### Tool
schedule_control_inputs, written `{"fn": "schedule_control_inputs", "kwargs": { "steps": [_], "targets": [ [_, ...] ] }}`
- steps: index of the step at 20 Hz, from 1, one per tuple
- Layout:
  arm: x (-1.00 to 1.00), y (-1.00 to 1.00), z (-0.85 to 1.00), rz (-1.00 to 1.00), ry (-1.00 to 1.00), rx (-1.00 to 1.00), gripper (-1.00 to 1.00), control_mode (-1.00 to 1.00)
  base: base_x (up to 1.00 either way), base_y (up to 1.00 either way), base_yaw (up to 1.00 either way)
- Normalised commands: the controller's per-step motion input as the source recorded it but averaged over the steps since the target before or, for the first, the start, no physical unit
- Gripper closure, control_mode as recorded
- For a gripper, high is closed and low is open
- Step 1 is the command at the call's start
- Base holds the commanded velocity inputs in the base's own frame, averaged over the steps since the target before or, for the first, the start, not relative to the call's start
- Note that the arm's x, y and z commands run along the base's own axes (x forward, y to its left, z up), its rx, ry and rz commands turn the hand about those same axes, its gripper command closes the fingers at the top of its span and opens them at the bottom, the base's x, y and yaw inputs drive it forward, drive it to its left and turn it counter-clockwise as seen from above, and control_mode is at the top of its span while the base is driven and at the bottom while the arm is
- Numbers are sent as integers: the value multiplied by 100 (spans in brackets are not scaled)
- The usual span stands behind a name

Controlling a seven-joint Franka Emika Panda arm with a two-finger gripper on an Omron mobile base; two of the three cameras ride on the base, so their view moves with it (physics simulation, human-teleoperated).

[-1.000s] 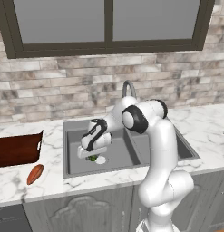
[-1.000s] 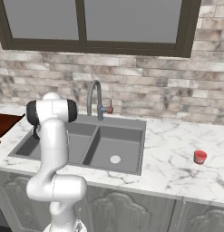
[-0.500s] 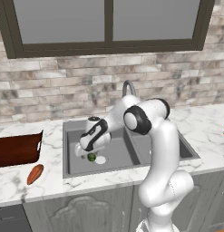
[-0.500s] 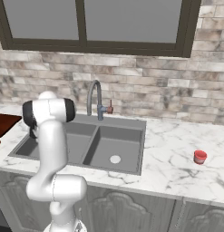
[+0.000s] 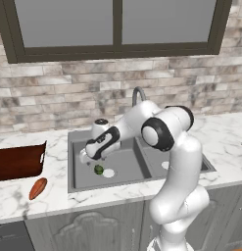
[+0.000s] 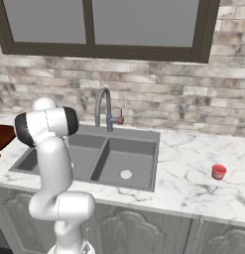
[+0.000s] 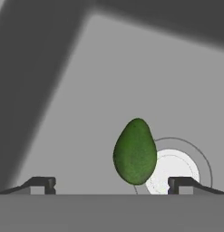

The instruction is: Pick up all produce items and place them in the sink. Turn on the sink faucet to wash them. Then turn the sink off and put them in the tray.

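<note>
Gripper [image 7: 111,183] hangs over the left basin of the sink [image 5: 78,182] with its jaws wide apart and empty; the green fruit [image 7: 135,151] lies on the basin floor beside the drain [image 7: 174,170]. Judging by this, one piece is delivered, while the orange vegetable [image 5: 37,188] sits on the counter [image 5: 14,198] near the tray [image 5: 18,161], so fetching it, washing and traying remain.
</note>
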Motion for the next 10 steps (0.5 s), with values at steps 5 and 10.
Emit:
{"fn": "schedule_control_inputs", "kwargs": {
  "steps": [5,10],
  "targets": [
    [-1,0,42,0,0,0,-100,-100,0,0,0],
    [-3,0,31,0,0,0,-100,-100,0,0,0]
  ]
}}
